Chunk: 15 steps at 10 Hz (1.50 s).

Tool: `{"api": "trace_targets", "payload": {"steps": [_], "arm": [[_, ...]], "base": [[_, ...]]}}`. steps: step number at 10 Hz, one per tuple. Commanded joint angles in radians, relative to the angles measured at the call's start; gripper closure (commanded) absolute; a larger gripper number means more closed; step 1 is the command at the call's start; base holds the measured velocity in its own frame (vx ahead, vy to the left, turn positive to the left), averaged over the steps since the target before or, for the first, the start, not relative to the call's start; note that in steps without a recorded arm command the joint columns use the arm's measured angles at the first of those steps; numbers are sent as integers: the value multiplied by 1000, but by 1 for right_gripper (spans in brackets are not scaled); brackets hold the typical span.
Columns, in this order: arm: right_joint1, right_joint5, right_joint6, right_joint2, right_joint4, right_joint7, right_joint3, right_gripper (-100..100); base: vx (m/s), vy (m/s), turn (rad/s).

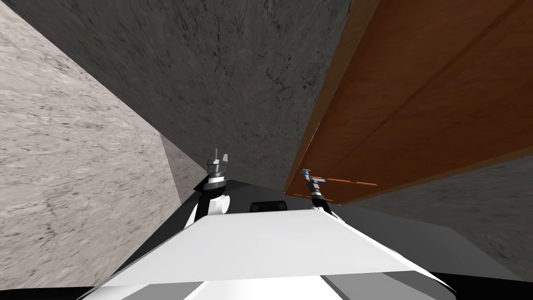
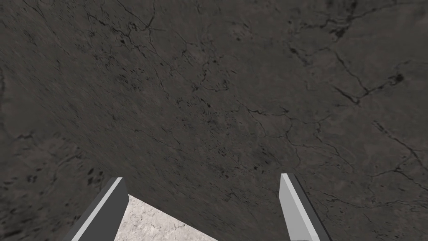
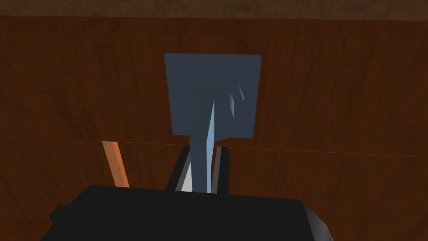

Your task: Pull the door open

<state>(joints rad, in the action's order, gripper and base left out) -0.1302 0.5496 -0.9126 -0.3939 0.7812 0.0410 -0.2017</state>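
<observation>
A brown wooden door (image 1: 416,104) slants across the right of the head view, its free edge toward the middle. On it sits a blue-grey handle plate (image 3: 213,94) with a lever (image 3: 202,163) sticking out toward my hand. My right gripper (image 3: 201,167) is shut on that lever, its dark fingers (image 3: 179,169) pressing both sides. In the head view the right gripper (image 1: 311,179) meets the handle (image 1: 306,172) near the door's lower corner. My left gripper (image 1: 218,157) is raised left of the door and stands open (image 2: 200,209) with nothing between its fingers.
A dark grey cracked wall (image 1: 224,78) fills the middle, and a lighter stone wall (image 1: 62,172) closes the left side. Grey floor (image 1: 468,229) shows under the door at the right. An orange strip (image 3: 116,165) marks the door face beside the handle.
</observation>
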Motion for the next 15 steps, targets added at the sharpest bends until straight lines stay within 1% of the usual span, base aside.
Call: {"api": "trace_targets", "payload": {"steps": [1, 2, 3, 4, 8, 9, 11, 12, 13, 15], "arm": [[0, 0, -2, 0, 1, 0, 0, 100], [-11, -3, -14, -16, 2, 17, -17, 100], [-15, -4, -18, -21, 2, 21, -21, 100], [-22, -5, -27, -31, 3, 31, -31, 100], [-53, -13, -66, -75, 8, 76, -77, 100], [-63, -16, -79, -90, 10, 91, -92, 100], [-75, -19, -94, -107, 12, 108, -109, 100], [-73, -18, -82, -100, 21, 98, -104, 100], [-87, -15, -104, -111, 15, 109, -123, 100], [-100, -11, -134, -126, 8, 122, -142, 100]], "base": [[0, 0, 0], [-116, -34, 164], [-170, -52, 154], [-209, -55, 132], [-212, -50, 161], [-228, -61, 187], [-215, -45, 127], [-97, -7, 23], [-171, -30, 183], [-213, -60, 182]]}}
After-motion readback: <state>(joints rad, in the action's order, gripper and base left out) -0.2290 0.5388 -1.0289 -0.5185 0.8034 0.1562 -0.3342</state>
